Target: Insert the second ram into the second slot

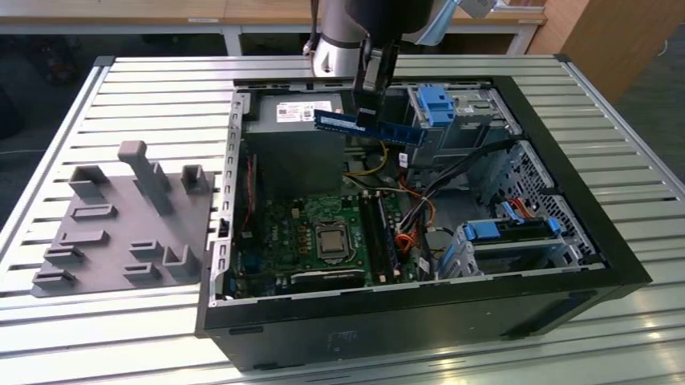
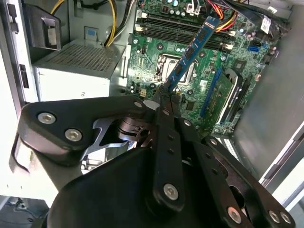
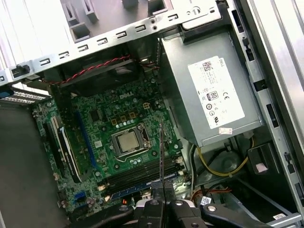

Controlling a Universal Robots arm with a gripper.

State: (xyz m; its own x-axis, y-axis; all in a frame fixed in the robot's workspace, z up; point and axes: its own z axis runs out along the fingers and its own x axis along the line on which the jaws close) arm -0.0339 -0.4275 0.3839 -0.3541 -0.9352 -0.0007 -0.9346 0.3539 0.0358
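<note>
In the exterior view, the gripper (image 1: 367,111) hangs in the upper middle of the frame over the open computer case (image 1: 535,313). Its fingers are pinched shut on the second ram (image 1: 364,126). The stick lies level, well above the motherboard (image 1: 289,233) and beside the power supply (image 1: 284,140). We judge that this height spares it the cables and brackets. The memory slots (image 1: 380,233) sit lower in the frame.

In the second wrist view, the gripper (image 2: 164,95) grips the second ram (image 2: 190,52) flat between its pads. The blue stick reaches out over the CPU socket (image 2: 173,66). We think the contact edge is left free for seating.

In the first wrist view, we see the second ram (image 3: 160,152) edge-on, a thin line rising from the gripper (image 3: 162,192). It runs across the memory slots (image 3: 142,176), so it is not yet aligned with them, and it is still clear of the board.
</note>
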